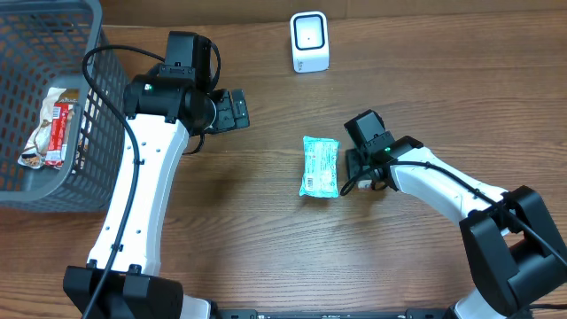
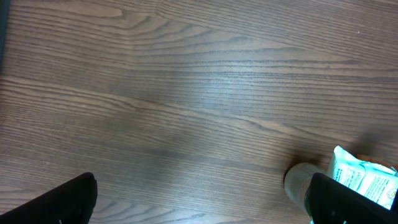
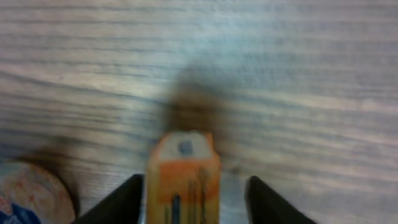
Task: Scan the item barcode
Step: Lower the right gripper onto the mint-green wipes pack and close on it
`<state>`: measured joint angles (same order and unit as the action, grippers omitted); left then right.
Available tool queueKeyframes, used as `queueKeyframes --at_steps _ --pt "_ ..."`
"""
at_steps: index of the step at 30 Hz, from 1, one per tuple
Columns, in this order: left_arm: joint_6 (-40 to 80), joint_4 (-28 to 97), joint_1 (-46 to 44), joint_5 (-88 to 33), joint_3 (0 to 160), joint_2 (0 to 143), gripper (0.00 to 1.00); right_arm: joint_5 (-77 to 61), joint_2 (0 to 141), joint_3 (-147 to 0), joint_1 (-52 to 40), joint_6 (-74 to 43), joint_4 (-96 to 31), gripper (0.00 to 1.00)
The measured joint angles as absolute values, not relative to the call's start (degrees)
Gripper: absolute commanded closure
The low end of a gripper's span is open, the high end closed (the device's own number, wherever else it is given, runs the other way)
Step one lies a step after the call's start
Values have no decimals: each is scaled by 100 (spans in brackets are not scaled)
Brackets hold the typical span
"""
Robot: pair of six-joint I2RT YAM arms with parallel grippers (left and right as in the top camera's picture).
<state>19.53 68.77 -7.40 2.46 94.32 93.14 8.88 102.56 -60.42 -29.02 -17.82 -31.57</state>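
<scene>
Right gripper low at centre-right, jaws half parted on either side of a small orange item, gap on one side, teal packet just left, left gripper wide open and empty, white scanner at far edge.

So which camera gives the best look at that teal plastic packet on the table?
The overhead view: the whole teal plastic packet lies flat on the wooden table, uncovered. The left wrist view catches only one corner at its lower right edge. The right wrist view shows no recognisable part of it.
</scene>
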Motion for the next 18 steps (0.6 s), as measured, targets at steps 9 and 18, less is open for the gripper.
queueKeyframes --at_steps 9,18 --pt "1953 6879 -740 244 9432 9314 0 832 10261 -6042 -2902 -1769 -3232 34" --pt "1953 6882 -740 244 9432 9314 0 639 10263 -6042 -2902 -1787 -3789 80"
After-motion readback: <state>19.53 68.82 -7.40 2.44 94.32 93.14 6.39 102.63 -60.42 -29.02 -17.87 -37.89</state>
